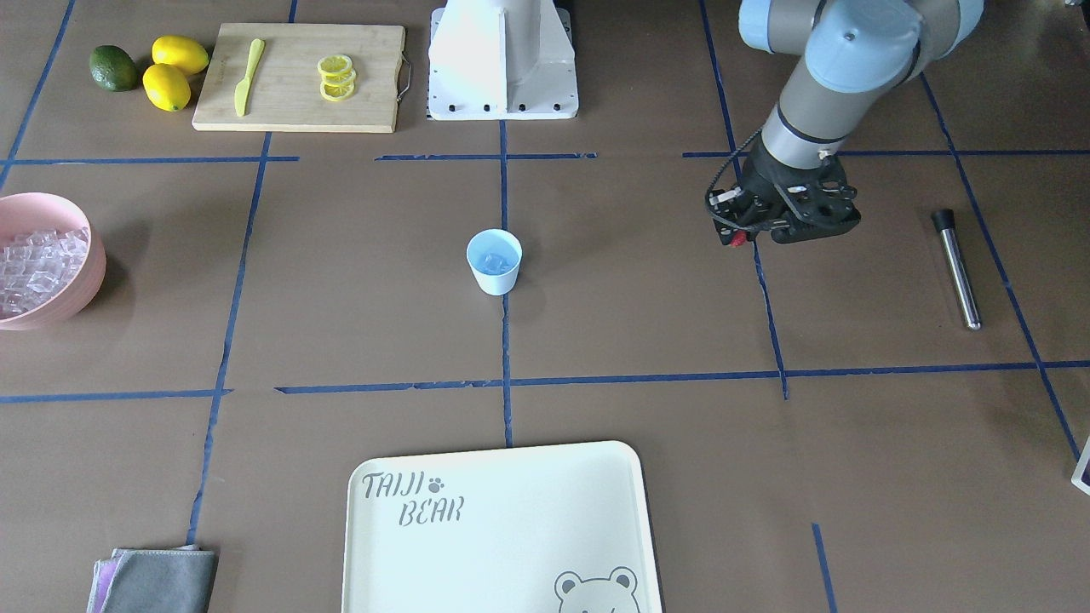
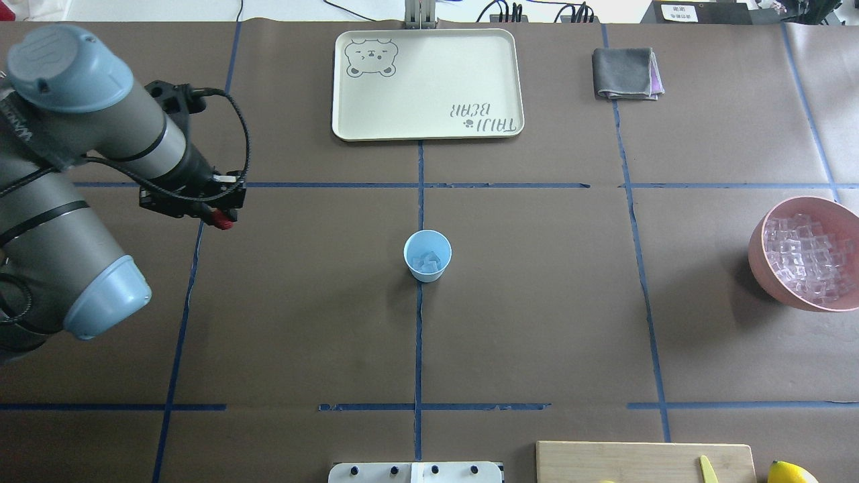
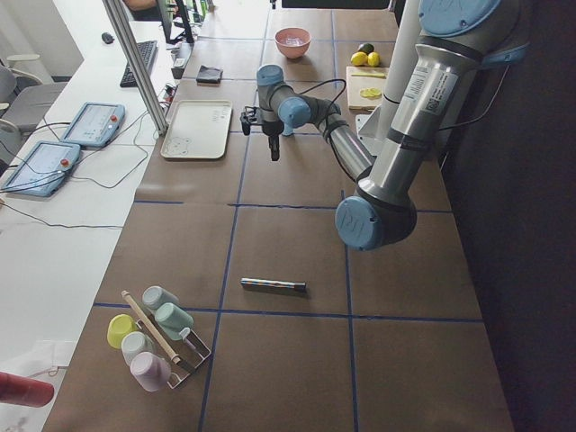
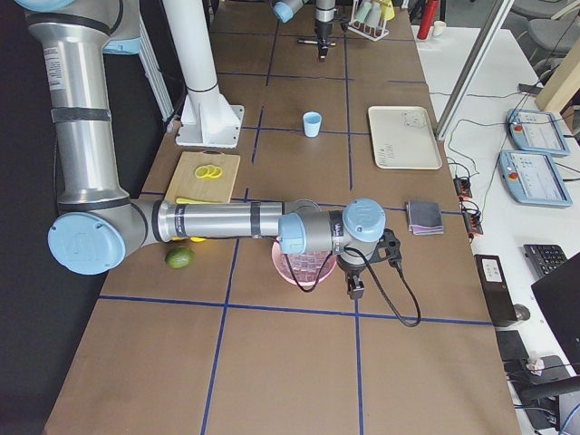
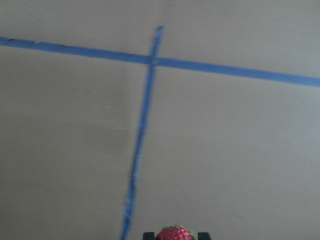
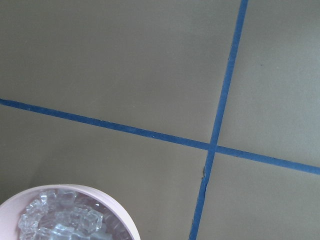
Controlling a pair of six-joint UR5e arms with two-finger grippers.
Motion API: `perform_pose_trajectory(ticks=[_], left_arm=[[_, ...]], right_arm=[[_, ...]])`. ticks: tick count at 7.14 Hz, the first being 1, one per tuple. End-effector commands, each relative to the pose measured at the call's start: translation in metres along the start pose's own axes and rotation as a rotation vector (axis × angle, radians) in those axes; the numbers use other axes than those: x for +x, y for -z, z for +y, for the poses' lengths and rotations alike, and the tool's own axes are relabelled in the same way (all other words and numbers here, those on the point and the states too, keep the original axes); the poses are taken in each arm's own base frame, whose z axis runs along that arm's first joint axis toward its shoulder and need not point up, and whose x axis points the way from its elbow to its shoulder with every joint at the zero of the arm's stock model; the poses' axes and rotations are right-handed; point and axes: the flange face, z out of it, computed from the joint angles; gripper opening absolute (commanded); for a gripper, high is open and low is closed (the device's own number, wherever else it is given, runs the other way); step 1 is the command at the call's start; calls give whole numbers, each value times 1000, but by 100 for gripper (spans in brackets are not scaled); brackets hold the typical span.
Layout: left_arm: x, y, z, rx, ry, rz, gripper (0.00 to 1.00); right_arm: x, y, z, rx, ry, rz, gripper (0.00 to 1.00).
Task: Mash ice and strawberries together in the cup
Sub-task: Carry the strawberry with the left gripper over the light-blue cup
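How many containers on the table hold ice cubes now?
2. The cup, at the table's centre, and the pink bowl, at the robot's right end. The racked cups at the left end show no inside.

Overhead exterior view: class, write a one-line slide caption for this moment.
Left tool holds a strawberry above the table, apart from the light-blue cup with ice cubes inside.

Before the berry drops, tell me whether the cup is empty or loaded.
Loaded, partly: clear ice cubes lie in the upright cup; the strawberry is not in it.
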Motion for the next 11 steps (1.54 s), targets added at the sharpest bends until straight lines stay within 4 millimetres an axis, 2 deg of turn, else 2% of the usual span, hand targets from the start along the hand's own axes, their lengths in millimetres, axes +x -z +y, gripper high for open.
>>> perform_pose_trajectory(ticks=[1,2,3,4,5,7,11], left_arm=[[99,6,24,-23,90,102,0],[139,-1,22,-34,108,105,0],[154,-3,20,-36,107,103,0],[173,-14,17,-43,97,105,0],[187,-17,14,-39,94,136,0],[217,-41,29,-71,82,141,0],[231,-61,47,-95,50,153,0]], right_arm=[[27,5,22,7,-28,57,100],[33,1,35,-3,-46,55,100],[37,1,40,-5,-57,53,100],[43,2,54,-2,-77,46,100],[40,3,61,-1,-76,46,100],[38,6,58,5,-73,47,100],[36,7,58,10,-69,46,100]])
